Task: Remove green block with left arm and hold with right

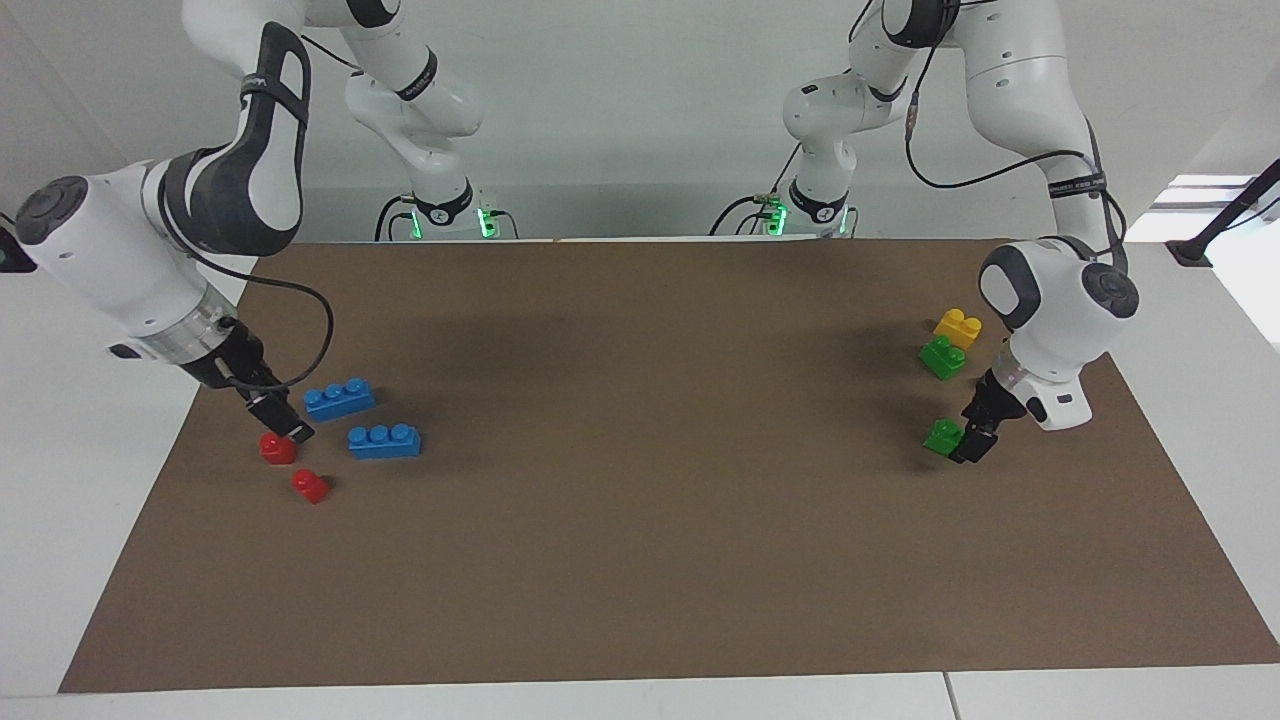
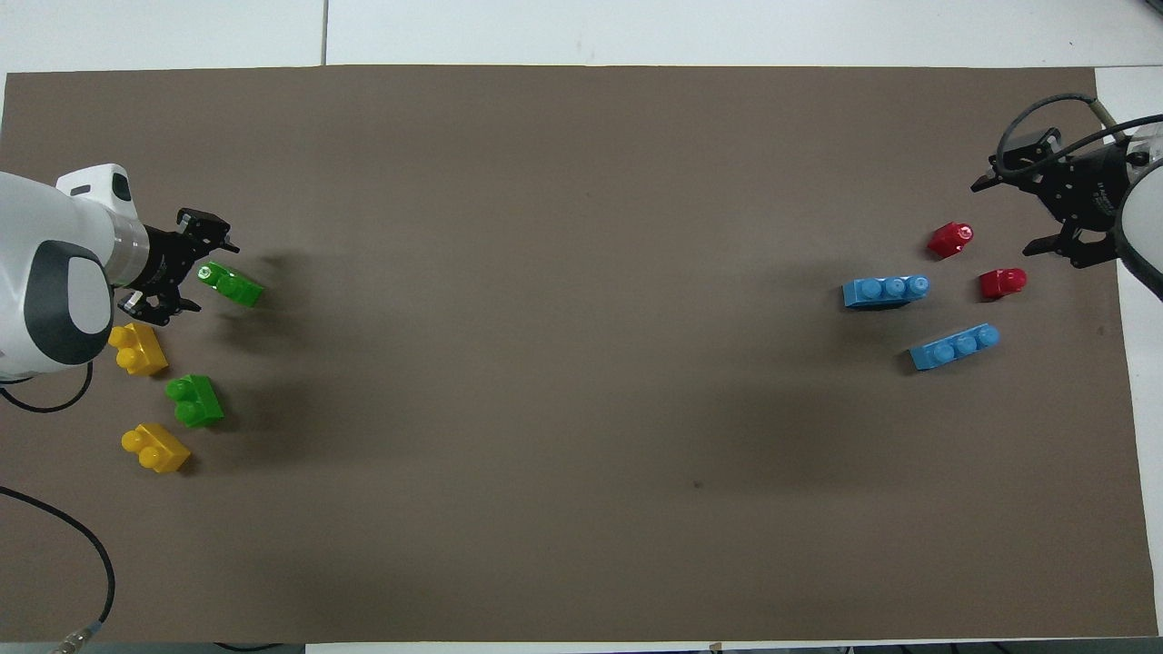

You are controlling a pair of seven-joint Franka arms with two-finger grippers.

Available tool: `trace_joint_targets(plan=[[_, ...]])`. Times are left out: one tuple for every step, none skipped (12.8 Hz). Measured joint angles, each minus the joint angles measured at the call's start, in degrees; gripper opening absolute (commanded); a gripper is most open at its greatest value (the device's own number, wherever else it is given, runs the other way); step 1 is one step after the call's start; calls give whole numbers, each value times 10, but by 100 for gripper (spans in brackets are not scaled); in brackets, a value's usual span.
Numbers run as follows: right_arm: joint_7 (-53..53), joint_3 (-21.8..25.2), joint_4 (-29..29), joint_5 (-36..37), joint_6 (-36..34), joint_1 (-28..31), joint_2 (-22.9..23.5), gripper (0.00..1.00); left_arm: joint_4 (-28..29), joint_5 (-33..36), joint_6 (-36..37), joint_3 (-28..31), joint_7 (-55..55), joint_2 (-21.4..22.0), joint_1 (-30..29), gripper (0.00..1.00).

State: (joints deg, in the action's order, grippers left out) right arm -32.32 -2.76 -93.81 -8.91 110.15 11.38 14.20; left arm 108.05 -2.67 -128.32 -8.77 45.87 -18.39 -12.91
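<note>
Overhead view shows the green block (image 2: 233,284) lying on the brown mat (image 2: 581,363) near the left arm's end of the worktop. Its long axis runs slantwise, one end toward that end edge and the other angled toward the worktop's middle and slightly nearer the robots. The left claw (image 2: 191,263) hangs just beside it with its fingers spread wide, holding nothing; the block's end sits between the fingertips. Another green brick (image 2: 194,401) and two yellow bricks (image 2: 138,349) (image 2: 155,447) lie closer to the robots. At the right arm's end, the right claw (image 2: 1045,213) is raised, open and empty, near two red pieces (image 2: 949,239) (image 2: 1002,282) and two blue bricks (image 2: 884,291) (image 2: 954,346).
</note>
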Motion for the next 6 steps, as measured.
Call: trace_joint_targets(plan=[[37, -2, 3, 16, -1, -5, -7, 100, -13, 0, 20, -1, -1, 11, 0, 100], [61, -3, 5, 28, -3, -13, -16, 100, -22, 0, 34, -2, -4, 23, 1, 100], [75, -4, 5, 36, -9, -21, -24, 100, -29, 1, 43, -2, -9, 34, 3, 100], [87, -4, 5, 40, -14, -28, -32, 100, -36, 8, 48, -2, -19, 42, 6, 100], [97, -5, 5, 46, -20, -31, -40, 100, -46, 28, 57, -4, -37, 48, 8, 100], [105, -5, 6, 57, -26, -32, -48, 100, -61, 52, 75, -5, -67, 50, 11, 100]])
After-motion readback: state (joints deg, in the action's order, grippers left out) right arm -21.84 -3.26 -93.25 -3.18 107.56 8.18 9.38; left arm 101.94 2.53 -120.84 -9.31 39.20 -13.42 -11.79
